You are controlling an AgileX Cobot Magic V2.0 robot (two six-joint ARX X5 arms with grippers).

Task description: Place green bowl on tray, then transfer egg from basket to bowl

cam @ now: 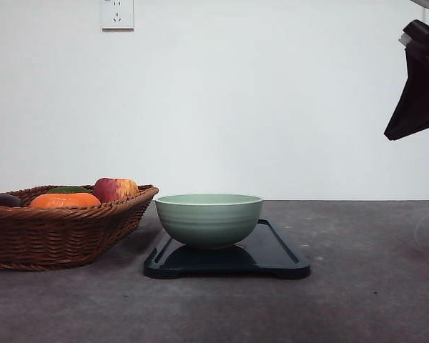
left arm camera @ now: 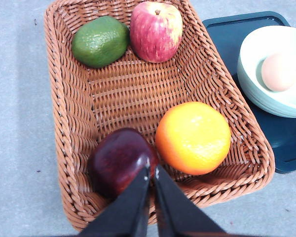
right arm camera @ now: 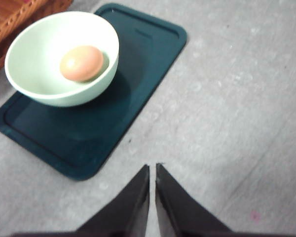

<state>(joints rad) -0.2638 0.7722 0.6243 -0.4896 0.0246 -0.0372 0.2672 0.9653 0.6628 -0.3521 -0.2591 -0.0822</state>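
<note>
Light, brittle, slippery egg (right arm camera: 81, 62) in bowl (right arm camera: 59, 89), ahead of closed empty right hand (right arm camera: 153, 170); best pinched gently across middle

Apple (left arm camera: 156, 30), avocado (left arm camera: 99, 40), orange (left arm camera: 193, 138), plum (left arm camera: 119, 161).

The small brownish oval egg (right arm camera: 81, 62) lies in the round sage-green ceramic bowl (cam: 209, 219), which stands on the dark rectangular plastic tray (cam: 275, 256), right of the brown woven wicker basket (cam: 53, 232).
</note>
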